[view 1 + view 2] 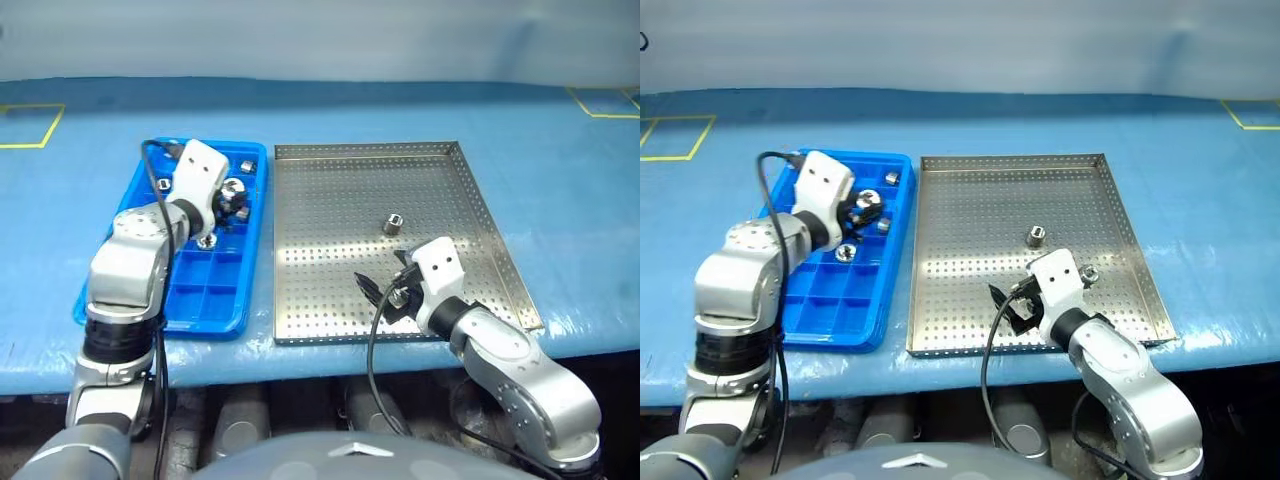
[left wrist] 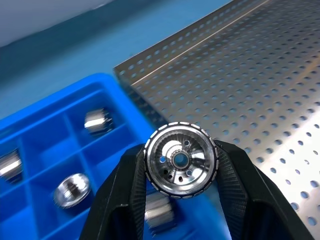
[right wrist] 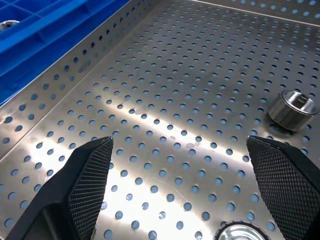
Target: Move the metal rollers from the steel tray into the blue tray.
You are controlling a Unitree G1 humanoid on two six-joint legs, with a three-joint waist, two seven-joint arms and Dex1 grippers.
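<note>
Shiny steel roller [image 2: 180,160] is clamped between the left gripper's [image 2: 180,200] two black fingers [image 2: 239,185], hollow end facing the wrist camera, held up above the blue tray [image 1: 215,315]. Fingers closed tight on its sides, no gap.

Blue tray sits on the table [image 1: 560,190] just left of the steel tray [image 1: 500,240], long edges side by side, nearly touching. Rollers already in its compartments: one near the far right corner [image 1: 246,166], one in the far left part [image 1: 163,184], one mid-tray near the left wrist [image 1: 846,253]. Left wrist view shows a few more lying in separate cells, one end-up [image 2: 72,190], one on its side [image 2: 98,120]. Near-end cells look bare.

Steel tray: one roller standing alone around the middle of the perforated floor [image 1: 392,223]. Another sits close by the right gripper [image 3: 177,187], towards the tray's right rim [image 1: 1089,274]; right wrist view catches the rim of one just beside its fingertips [image 3: 239,233].

Right gripper hangs low over the near part of the steel tray, fingers spread wide, nothing gripped between them, only perforated metal and a roller's rim low in the wrist view, near the right finger. The lone mid-tray roller is ahead of it [image 3: 292,109], well apart from either finger.

Table is covered in blue sheet, yellow tape marks at the far corners [image 1: 30,125].
</note>
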